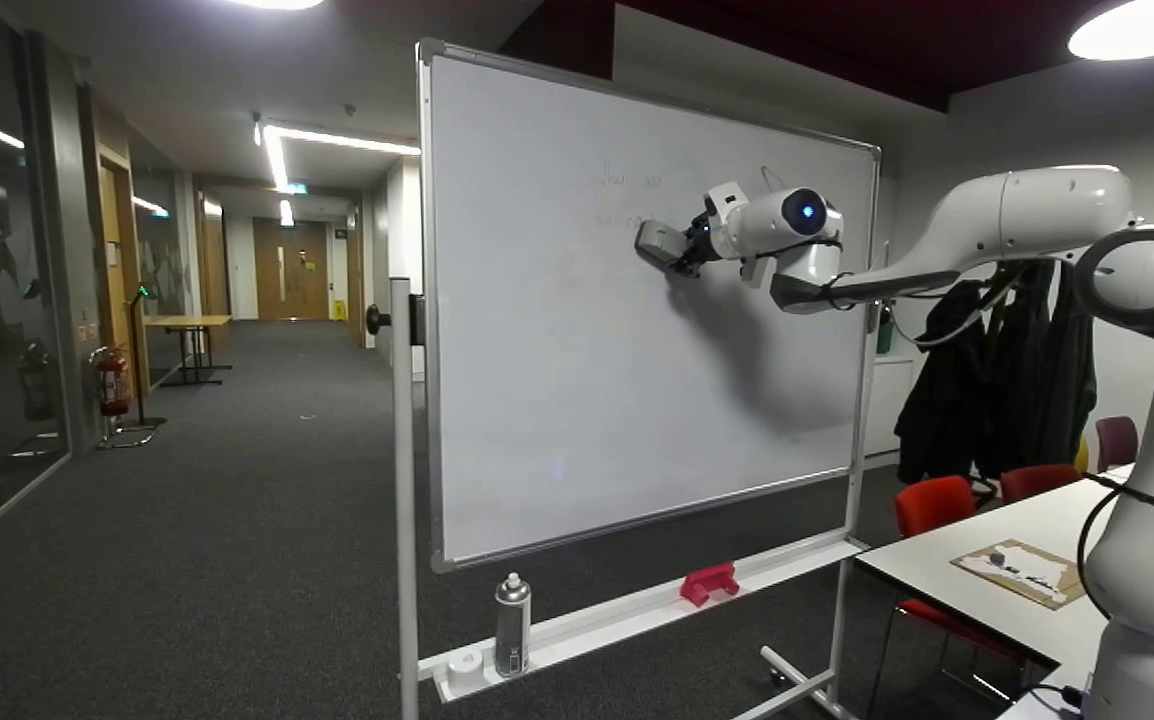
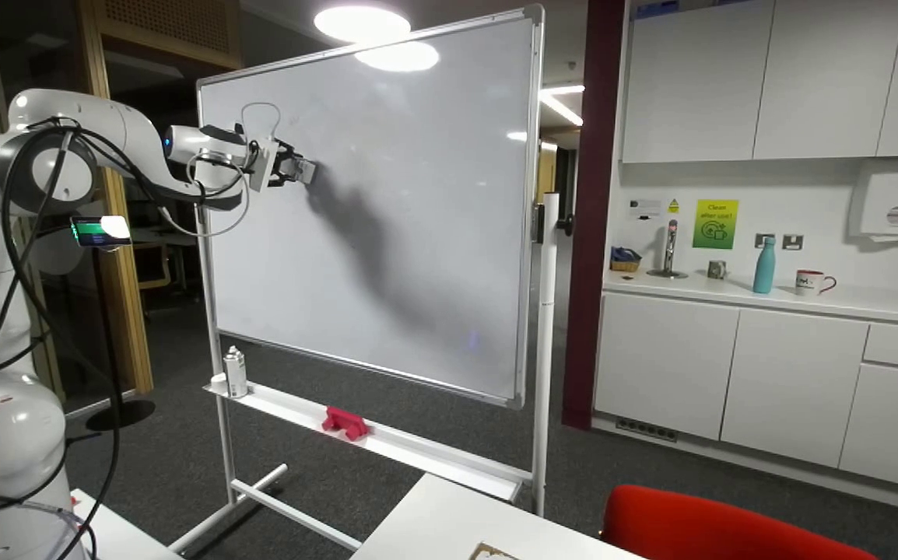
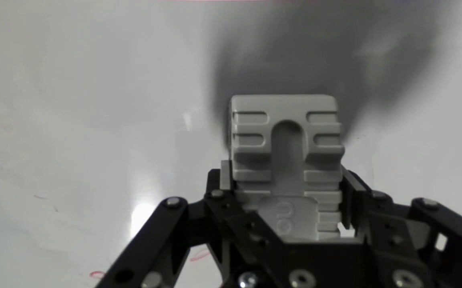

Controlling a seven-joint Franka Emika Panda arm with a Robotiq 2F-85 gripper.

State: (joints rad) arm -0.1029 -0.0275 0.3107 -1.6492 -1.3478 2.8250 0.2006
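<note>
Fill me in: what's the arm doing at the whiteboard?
The robot arm has its gripper closed on a gray block, apparently a whiteboard eraser, and holds it up at the whiteboard. Whether the block touches the board is hard to tell. A few red marks show on the board in the wrist view. Below, a spray can and a red object sit on the tray.

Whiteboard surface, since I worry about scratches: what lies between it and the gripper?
A gray eraser-like block, held by the gripper; both exterior views show it. Whether it touches the whiteboard, I can't tell.
</note>
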